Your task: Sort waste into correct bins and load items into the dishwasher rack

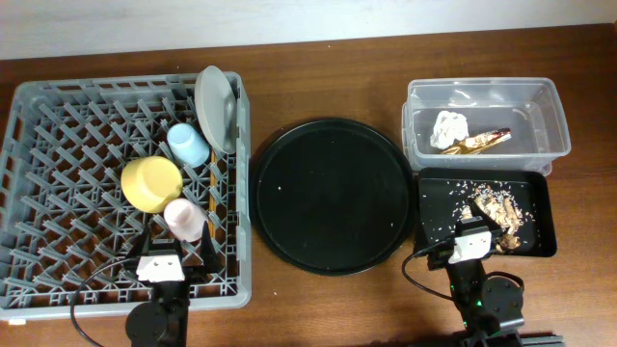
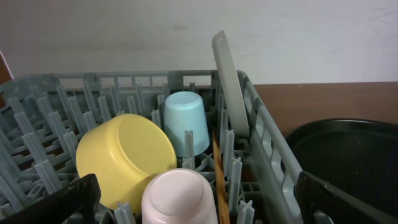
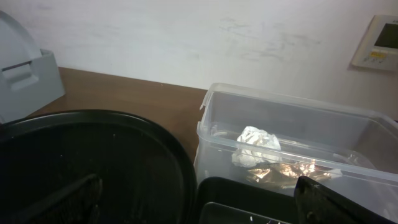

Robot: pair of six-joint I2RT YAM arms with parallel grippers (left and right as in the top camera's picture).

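Observation:
The grey dishwasher rack (image 1: 58, 173) holds the yellow bowl (image 1: 151, 183), light-blue cup (image 1: 188, 146), pink cup (image 1: 183, 219), pale plate (image 1: 216, 106) standing on edge, and the chopsticks (image 1: 211, 183). They also show in the left wrist view: bowl (image 2: 124, 155), blue cup (image 2: 185, 121), pink cup (image 2: 177, 198), plate (image 2: 230, 87), chopsticks (image 2: 219, 177). The clear tub (image 1: 540, 101) holds the white napkin (image 1: 449, 127) and gold wrapper (image 1: 479, 142). The black rectangular tray (image 1: 535, 193) holds beige food scraps (image 1: 496, 207). My left gripper (image 2: 199, 208) is open above the pink cup. My right gripper (image 3: 199, 205) is open, empty, near the tray's front edge.
A large round black tray (image 1: 333, 193) with a few crumbs lies between rack and bins. It shows in the right wrist view (image 3: 93, 162) beside the clear tub (image 3: 292, 143). Bare wooden table (image 1: 318, 87) lies behind it.

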